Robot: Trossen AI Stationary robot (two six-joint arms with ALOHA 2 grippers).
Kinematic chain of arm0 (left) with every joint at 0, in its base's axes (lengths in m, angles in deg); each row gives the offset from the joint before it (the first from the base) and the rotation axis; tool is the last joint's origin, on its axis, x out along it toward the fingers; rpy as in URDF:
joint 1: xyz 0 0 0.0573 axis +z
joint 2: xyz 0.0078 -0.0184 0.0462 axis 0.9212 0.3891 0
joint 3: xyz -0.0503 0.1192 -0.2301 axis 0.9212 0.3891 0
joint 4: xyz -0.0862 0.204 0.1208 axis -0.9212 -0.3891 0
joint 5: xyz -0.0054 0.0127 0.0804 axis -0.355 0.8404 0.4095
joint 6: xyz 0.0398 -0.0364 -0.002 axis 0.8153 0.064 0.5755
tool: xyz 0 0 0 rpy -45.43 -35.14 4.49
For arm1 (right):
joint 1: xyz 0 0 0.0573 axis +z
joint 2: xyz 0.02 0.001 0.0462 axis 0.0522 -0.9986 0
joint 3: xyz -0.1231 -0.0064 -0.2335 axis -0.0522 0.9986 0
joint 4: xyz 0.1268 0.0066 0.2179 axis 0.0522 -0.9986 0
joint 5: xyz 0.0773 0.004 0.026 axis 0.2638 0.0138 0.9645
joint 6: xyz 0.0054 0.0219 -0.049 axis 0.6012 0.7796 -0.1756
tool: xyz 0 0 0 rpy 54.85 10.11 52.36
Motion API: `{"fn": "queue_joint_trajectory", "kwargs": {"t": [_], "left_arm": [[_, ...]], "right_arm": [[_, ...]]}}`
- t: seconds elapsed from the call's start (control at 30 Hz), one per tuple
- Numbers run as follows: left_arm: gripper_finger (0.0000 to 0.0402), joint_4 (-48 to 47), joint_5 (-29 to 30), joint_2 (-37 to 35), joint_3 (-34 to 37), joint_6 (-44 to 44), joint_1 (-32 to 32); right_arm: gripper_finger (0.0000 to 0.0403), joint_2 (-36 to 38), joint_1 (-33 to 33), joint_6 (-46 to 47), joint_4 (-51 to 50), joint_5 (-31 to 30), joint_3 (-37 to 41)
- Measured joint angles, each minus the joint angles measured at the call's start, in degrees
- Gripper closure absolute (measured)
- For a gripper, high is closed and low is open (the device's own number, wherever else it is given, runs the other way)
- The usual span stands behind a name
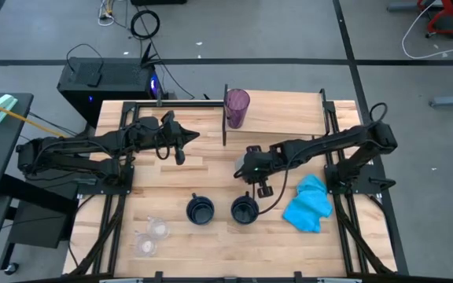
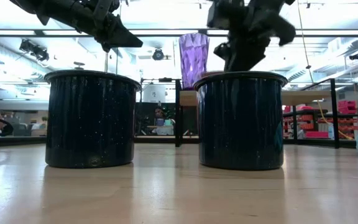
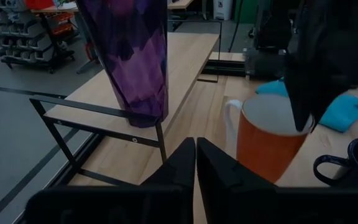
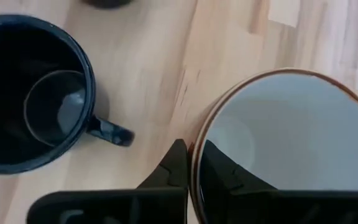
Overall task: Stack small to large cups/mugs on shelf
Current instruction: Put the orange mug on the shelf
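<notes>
Right gripper (image 4: 188, 163) sat mid-frame in the high view, fingers clamped on the rim of the orange mug (image 4: 284, 149) — one finger inside the white interior, one outside; I saw the mug best from the wrists. Left gripper (image 3: 196, 163) was pinched closed on nothing, upper left of centre in the high view, aimed across the table toward the orange mug. Purple tumbler (image 1: 237, 108) stood upright on the shelf (image 1: 281, 104) at top centre. Two navy mugs (image 1: 200, 211) (image 1: 244, 210) sat side by side, apart, at lower centre of the table (image 1: 211, 169). Two clear cups (image 1: 157, 229) (image 1: 145, 245) were at lower left, just beside each other. Blue cloth (image 1: 308, 203) lay crumpled at right — near the right arm.
</notes>
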Motion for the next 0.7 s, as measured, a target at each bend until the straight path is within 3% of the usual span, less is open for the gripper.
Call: {"fn": "queue_joint_trajectory", "kwargs": {"t": [0.57, 0.7], "left_arm": [[0.0377, 0.1, 0.0, 0.0, 0.0, -0.8, 0.0], [0.0383, 0.2, 0.0, 0.0, 0.0, -0.8, 0.0]], "right_arm": [[0.0385, 11.2, -0.2, 3.3, -5.4, -1.3, 0.0], [0.0385, 11.6, -0.2, 3.7, -8.7, -1.5, -3.1]]}}
